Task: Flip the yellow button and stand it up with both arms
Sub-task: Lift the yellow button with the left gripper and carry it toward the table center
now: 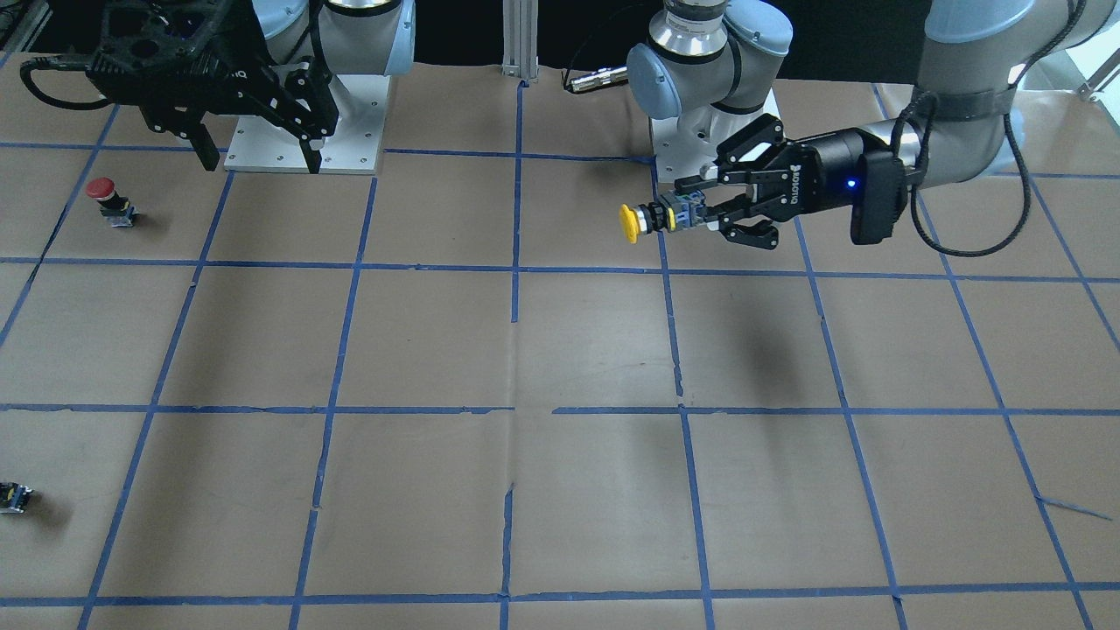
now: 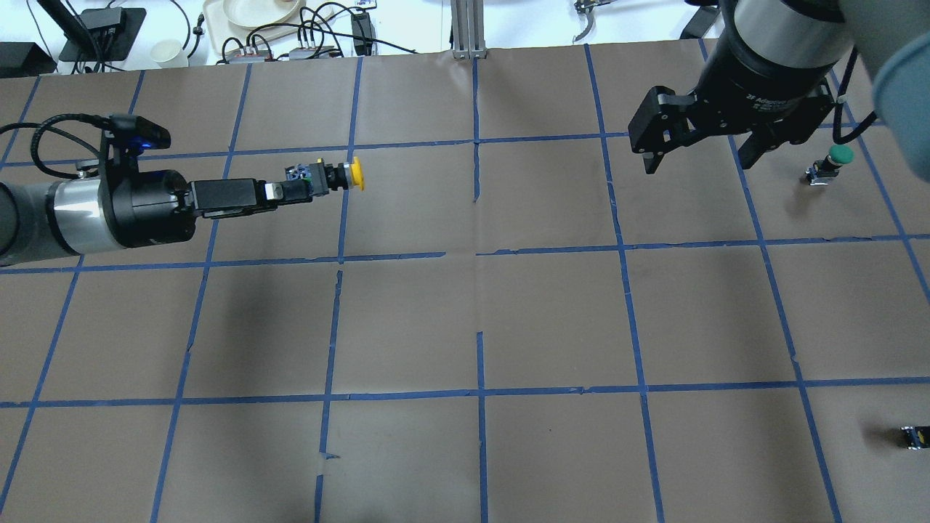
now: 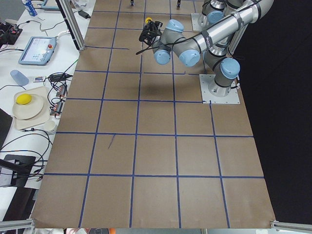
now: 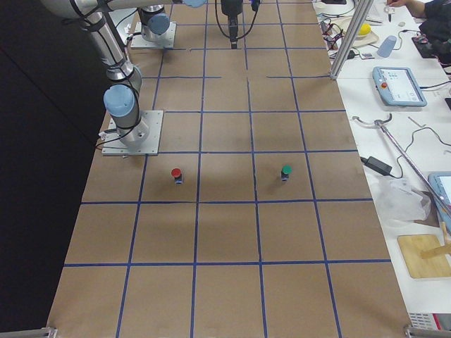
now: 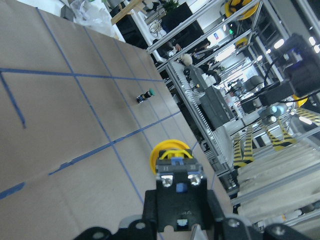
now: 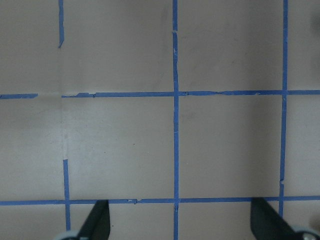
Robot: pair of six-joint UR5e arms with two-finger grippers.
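The yellow button (image 1: 643,220) is held off the table, lying horizontal, its yellow cap pointing toward the table's middle. My left gripper (image 1: 691,213) is shut on its square base. The overhead view shows the same grip (image 2: 294,190) with the button (image 2: 341,176) sticking out past the fingers. In the left wrist view the cap (image 5: 171,151) shows just beyond the base. My right gripper (image 1: 258,162) is open and empty, hanging above the table near its own base, far from the button. Its fingertips (image 6: 97,220) show over bare paper.
A red-capped button (image 1: 103,197) stands near my right arm's base. A green-capped button (image 2: 835,158) stands beyond the right gripper. The red-capped button's dark base shows at the overhead view's right edge. Brown paper with blue tape lines (image 2: 479,254) covers the table.
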